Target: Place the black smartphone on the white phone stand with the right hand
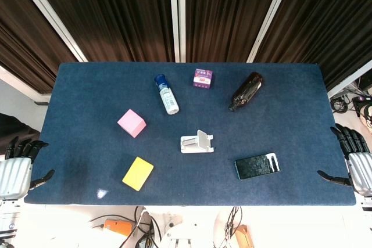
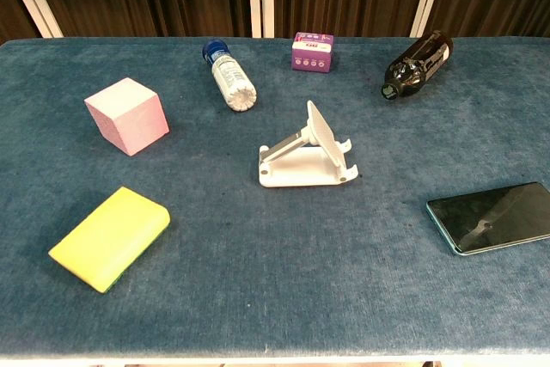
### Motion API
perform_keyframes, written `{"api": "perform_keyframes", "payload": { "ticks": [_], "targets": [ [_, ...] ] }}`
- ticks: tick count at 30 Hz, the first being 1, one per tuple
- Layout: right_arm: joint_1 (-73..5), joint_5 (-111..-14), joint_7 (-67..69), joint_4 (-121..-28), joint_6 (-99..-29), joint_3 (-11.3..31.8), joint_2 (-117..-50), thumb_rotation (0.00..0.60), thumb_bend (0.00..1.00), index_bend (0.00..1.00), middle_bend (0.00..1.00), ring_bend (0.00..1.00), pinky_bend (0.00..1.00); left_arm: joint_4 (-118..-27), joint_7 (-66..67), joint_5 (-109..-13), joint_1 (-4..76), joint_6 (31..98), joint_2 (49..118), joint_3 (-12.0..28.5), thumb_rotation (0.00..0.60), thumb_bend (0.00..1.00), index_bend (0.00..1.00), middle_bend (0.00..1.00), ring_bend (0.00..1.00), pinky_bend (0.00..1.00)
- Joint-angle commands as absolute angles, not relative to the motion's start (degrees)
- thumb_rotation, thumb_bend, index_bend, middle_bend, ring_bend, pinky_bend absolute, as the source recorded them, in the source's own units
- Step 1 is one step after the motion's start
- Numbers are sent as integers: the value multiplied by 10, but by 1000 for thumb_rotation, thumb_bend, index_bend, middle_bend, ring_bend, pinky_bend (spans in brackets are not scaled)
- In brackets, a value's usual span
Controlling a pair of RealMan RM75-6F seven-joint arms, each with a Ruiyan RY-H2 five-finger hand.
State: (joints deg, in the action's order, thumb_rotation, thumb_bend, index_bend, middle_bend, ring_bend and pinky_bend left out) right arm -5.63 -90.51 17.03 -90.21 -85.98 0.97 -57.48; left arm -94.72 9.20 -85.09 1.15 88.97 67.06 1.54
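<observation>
The right hand (image 1: pixel 356 164) hangs beyond the right edge of the table (image 1: pixel 87 143), fingers apart and holding nothing; the left hand (image 1: pixel 17 166) does the same beyond the left edge. The black smartphone (image 1: pixel 257 165) lies flat near the front right, long axis running left to right. Bare cloth separates it from the white phone stand (image 1: pixel 197 142), which is near the middle.

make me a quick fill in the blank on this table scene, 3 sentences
1. The black smartphone lies flat on the table, to the ____ of the white phone stand in the head view.
2. The dark bottle lies on its ____.
3. The block behind the yellow sponge is ____.

Missing words: right; side; pink
</observation>
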Motion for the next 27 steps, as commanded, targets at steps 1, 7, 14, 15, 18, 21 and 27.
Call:
{"api": "perform_keyframes", "payload": {
  "ticks": [1, 7, 14, 15, 18, 21, 27],
  "targets": [
    [-66, -904, 153, -911, -843, 12, -580, 600, 131, 0, 70, 0, 43, -949, 95, -844, 16, 881, 670, 19, 600, 113, 270, 238, 142, 0],
    [-109, -926, 92, -943, -762, -3, -600, 600, 130, 0, 71, 0, 51, -952, 104, -838, 26, 865, 671, 24, 600, 113, 270, 238, 142, 0],
    [-174, -884, -28, -987, -626, -1, -667, 600, 131, 5, 33, 0, 0, -949, 103, -838, 32, 858, 680, 24, 600, 113, 270, 238, 142, 0],
    [-180, -870, -49, -990, -612, 2, -677, 600, 138, 25, 14, 0, 0, -948, 102, -838, 32, 858, 681, 24, 600, 112, 270, 238, 142, 0],
    [-203, -820, -107, -995, -566, 11, -707, 600, 169, 125, 0, 0, 0, -945, 98, -837, 31, 859, 682, 24, 600, 113, 270, 238, 142, 0],
    [-223, -767, -151, -996, -530, 19, -732, 600, 198, 218, 0, 0, 0, -939, 92, -834, 30, 858, 684, 23, 600, 113, 270, 238, 142, 0],
    [-254, -701, -203, -1000, -496, 24, -759, 600, 237, 263, 0, 0, 0, -929, 83, -829, 29, 854, 688, 22, 600, 112, 270, 238, 142, 0]
  ]
}}
